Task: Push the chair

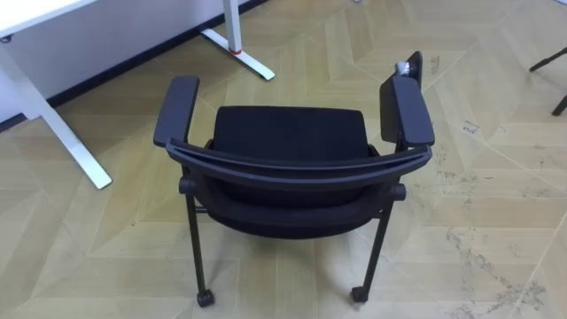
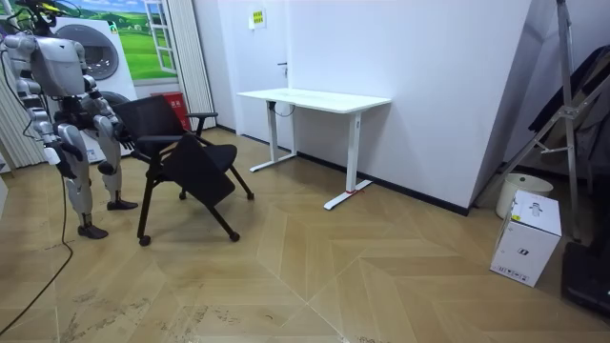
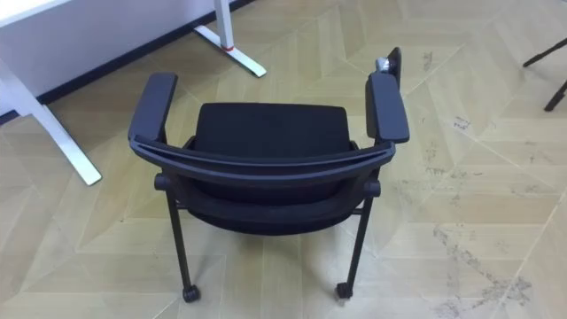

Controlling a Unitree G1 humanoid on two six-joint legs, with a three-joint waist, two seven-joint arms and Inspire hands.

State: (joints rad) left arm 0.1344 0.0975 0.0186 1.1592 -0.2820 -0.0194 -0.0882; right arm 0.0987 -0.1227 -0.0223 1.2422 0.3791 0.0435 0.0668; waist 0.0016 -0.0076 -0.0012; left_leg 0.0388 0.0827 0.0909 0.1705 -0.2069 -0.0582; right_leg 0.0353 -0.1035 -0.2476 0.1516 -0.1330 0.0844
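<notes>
A black chair point(image 1: 292, 133) with armrests and castors stands on the wood floor right below me, its curved backrest point(image 1: 301, 164) nearest and its seat facing away. The right eye view shows the same chair point(image 3: 270, 133). In the room view the chair point(image 2: 181, 143) is just in front of the robot, which stands upright behind it at the room view's left. My left hand point(image 2: 117, 133) hangs close to the chair's back. My right hand point(image 2: 65, 151) hangs by my side, away from the chair. Both hands are too small there to read their fingers.
A white desk point(image 1: 89, 18) stands ahead on the left, with its foot point(image 1: 241, 53) near the chair's front. The desk point(image 2: 315, 98) stands against the white wall. A white box point(image 2: 524, 238) and a metal frame point(image 2: 572, 105) stand far right. Dark stand legs point(image 1: 549, 62) lie ahead on the right.
</notes>
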